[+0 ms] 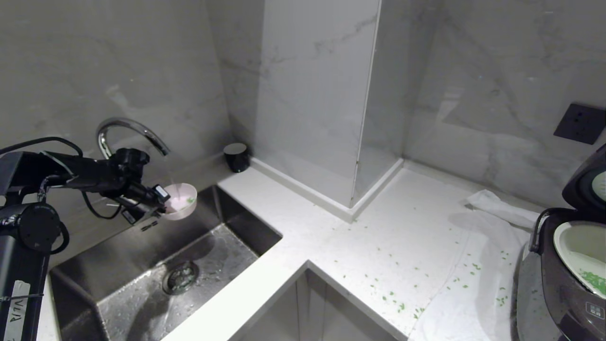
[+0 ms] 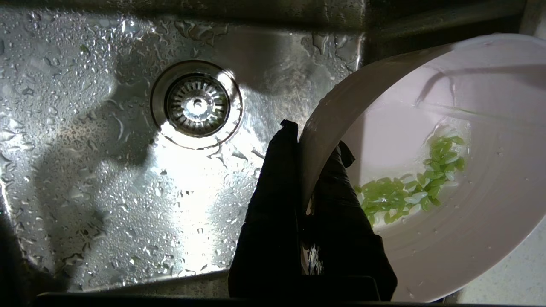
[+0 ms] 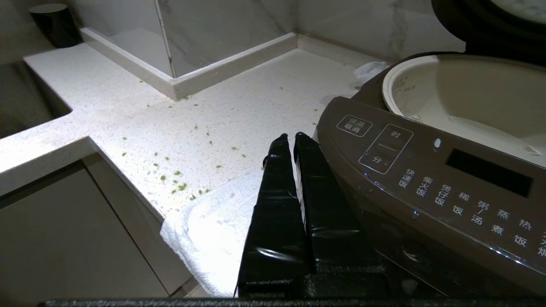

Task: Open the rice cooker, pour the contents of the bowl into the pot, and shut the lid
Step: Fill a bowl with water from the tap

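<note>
The bowl (image 1: 180, 201) — light, stiff, wet and likely slippery — is pinched by its rim in the left gripper (image 2: 305, 170) over the sink (image 1: 142, 303), well apart from the open rice cooker (image 1: 568, 284), while the right gripper (image 3: 294, 145) is parked beside the cooker, jaws closed on nothing.

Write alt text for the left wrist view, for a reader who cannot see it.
The left gripper holds a pale pink bowl by its rim, jaws shut on the wall, over a wet steel sink. A small cluster of green chopped bits lies inside the bowl. The sink's round drain strainer shows beside the bowl, with water droplets all around.
</note>
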Controlling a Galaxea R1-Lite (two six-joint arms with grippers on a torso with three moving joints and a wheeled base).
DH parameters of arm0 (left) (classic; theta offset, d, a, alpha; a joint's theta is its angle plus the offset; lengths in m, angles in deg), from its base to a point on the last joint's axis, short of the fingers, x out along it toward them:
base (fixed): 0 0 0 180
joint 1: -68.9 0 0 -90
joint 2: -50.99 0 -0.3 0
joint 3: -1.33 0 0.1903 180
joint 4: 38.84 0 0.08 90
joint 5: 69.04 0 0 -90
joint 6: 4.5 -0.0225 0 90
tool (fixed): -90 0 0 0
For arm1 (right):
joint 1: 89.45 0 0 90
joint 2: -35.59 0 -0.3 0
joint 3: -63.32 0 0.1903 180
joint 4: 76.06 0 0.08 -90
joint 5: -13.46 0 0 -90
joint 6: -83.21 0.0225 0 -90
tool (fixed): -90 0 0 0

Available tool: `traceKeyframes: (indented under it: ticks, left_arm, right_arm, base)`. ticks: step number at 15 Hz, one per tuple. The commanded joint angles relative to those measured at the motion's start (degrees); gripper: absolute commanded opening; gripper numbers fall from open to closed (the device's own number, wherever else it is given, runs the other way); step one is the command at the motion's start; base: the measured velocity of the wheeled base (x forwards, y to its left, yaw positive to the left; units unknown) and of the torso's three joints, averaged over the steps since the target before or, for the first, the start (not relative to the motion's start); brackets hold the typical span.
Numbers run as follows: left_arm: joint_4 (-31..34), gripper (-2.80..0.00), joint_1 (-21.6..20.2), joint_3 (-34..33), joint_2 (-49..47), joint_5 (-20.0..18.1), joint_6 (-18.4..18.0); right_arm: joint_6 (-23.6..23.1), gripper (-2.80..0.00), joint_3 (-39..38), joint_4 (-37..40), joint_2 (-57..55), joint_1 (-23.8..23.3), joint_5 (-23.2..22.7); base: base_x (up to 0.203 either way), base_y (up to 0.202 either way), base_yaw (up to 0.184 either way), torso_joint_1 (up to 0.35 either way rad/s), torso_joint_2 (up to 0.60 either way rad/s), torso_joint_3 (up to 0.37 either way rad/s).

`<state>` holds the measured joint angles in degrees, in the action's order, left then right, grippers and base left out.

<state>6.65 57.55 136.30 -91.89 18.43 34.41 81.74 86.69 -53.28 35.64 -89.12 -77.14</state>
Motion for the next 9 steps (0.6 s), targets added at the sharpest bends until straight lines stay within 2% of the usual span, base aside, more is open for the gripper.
traceKeyframes:
  ticks: [1, 9]
  left_arm:
    - [0.11, -2.80, 0.01, 0.02, -0.11, -0.10, 0.37]
    - [0.11, -2.80, 0.36, 0.02, -0.03, -0.01, 1.78]
  right_arm:
    - [-0.02, -2.80, -0.09, -0.03, 0.04, 0.02, -0.02]
    - [-0.02, -2.80, -0.09, -0.03, -0.04, 0.02, -0.02]
  base:
    - [0.000, 0.000, 0.000, 0.000, 0.00, 0.000]
    - [0.000, 0.000, 0.000, 0.000, 0.00, 0.000]
